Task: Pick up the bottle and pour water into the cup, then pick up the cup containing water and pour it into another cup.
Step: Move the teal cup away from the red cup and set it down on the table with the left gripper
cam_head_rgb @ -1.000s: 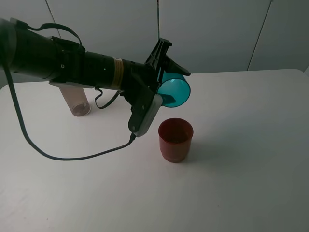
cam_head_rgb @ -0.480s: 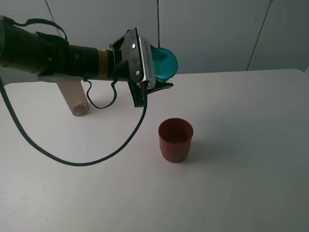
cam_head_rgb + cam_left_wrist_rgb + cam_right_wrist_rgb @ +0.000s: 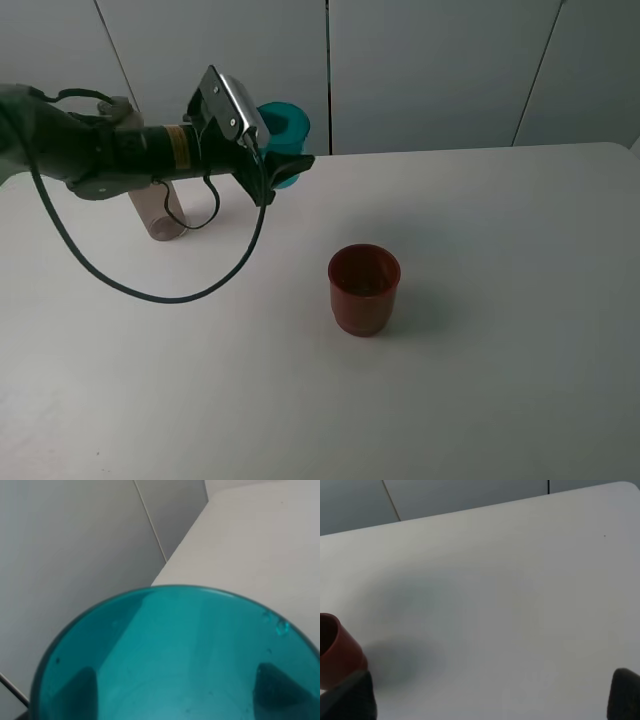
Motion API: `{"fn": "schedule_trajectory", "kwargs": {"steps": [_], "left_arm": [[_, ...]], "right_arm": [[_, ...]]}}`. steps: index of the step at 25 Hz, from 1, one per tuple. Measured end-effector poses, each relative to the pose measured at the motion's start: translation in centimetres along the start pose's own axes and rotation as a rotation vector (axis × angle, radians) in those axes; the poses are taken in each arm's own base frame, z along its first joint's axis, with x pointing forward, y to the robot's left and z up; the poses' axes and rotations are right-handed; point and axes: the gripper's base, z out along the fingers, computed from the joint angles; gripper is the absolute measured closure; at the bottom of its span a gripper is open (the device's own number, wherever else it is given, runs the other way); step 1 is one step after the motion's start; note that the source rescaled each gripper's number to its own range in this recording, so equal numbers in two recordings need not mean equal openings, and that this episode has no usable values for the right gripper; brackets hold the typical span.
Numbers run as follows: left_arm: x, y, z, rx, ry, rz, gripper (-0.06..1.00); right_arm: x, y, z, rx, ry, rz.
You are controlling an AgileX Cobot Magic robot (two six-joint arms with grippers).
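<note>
While aloft in left gripper (image 3: 283,150), teal cup (image 3: 282,127), far from table's edges (image 3: 560,148).

my teal cup (image 3: 283,128) is held aloft, near upright; the dark red cup (image 3: 364,289) stands mid-tabletop; the smoky bottle (image 3: 155,208) stands behind my arm.

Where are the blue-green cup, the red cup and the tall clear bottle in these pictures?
The cup (image 3: 285,125): high outside view, its side wall near the rim, held by the left gripper.
Another cup (image 3: 363,300): high outside view, its front wall.
The bottle (image 3: 157,209): high outside view, its lower body behind the arm.
</note>
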Motion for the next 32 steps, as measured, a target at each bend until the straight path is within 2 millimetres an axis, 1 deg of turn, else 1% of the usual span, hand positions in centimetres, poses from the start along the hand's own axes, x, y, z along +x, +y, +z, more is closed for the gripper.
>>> {"fn": "schedule_trajectory", "kwargs": {"steps": [3, 6, 9, 12, 19, 25, 32], "left_arm": [[2.6, -0.7, 0.9, -0.001, -0.036, -0.062, 0.85], [4.8, -1.2, 1.4, -0.03, -0.079, -0.121, 0.85], [6.6, -1.4, 1.8, -0.079, -0.106, -0.183, 0.85], [7.9, -1.3, 2.3, -0.102, -0.104, -0.211, 0.85], [9.0, -1.2, 2.9, -0.11, -0.098, -0.219, 0.85], [10.6, -1.9, 3.0, -0.1, -0.07, -0.241, 0.85], [10.7, -1.9, 3.0, -0.099, -0.072, -0.243, 0.85]], "right_arm": [[0.0, 0.0, 0.0, 0.0, 0.0, 0.0], [0.0, 0.0, 0.0, 0.0, 0.0, 0.0], [0.0, 0.0, 0.0, 0.0, 0.0, 0.0], [0.0, 0.0, 0.0, 0.0, 0.0, 0.0], [0.0, 0.0, 0.0, 0.0, 0.0, 0.0], [0.0, 0.0, 0.0, 0.0, 0.0, 0.0], [0.0, 0.0, 0.0, 0.0, 0.0, 0.0]]}}
